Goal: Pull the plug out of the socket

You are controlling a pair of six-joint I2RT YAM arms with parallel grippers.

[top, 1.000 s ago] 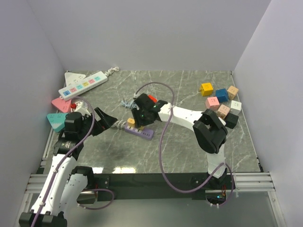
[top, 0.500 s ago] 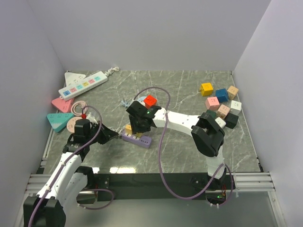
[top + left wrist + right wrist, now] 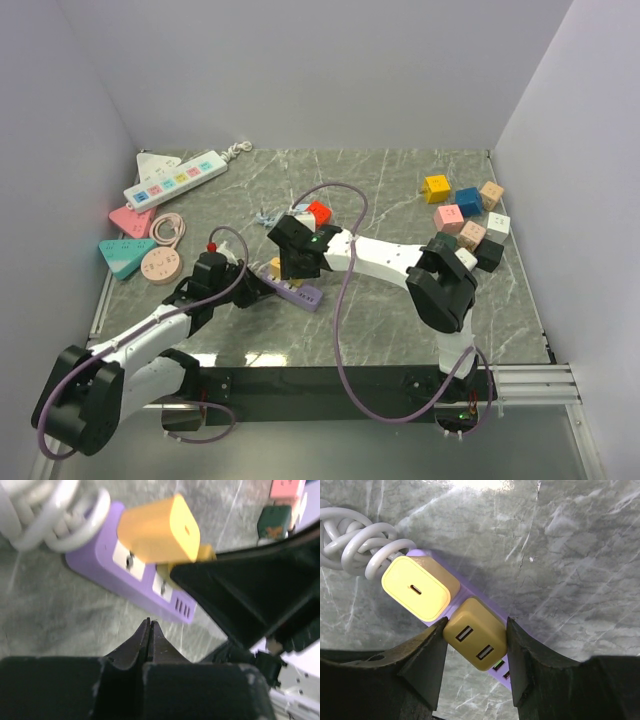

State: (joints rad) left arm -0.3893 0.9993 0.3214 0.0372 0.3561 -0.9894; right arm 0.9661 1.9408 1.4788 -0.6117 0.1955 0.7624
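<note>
The socket (image 3: 301, 294), a short lilac power strip (image 3: 470, 587), lies mid-table with a grey-white cord (image 3: 355, 545) knotted at its end. Two plugs stand in it: a pale yellow one (image 3: 417, 587) and a darker yellow plug (image 3: 476, 641) with two USB ports. My right gripper (image 3: 476, 630) reaches down over the strip, and its fingers (image 3: 427, 660) press both sides of the darker plug. My left gripper (image 3: 150, 622) is shut and empty, low on the table just beside the strip (image 3: 100, 562), near the pale plug (image 3: 160, 527). In the top view the right gripper (image 3: 292, 264) hides the held plug.
A long white strip with coloured buttons (image 3: 175, 178) lies at the back left, with pink (image 3: 128, 220) and teal (image 3: 122, 255) triangular sockets and a round pink one (image 3: 160, 264) near the left wall. A red cube (image 3: 319, 212) sits behind the right gripper. Several coloured cubes (image 3: 465, 215) cluster at the right.
My left arm has swung down and to the right, up to the strip, and its gripper has shut. The right gripper has stayed almost in place over the strip.
</note>
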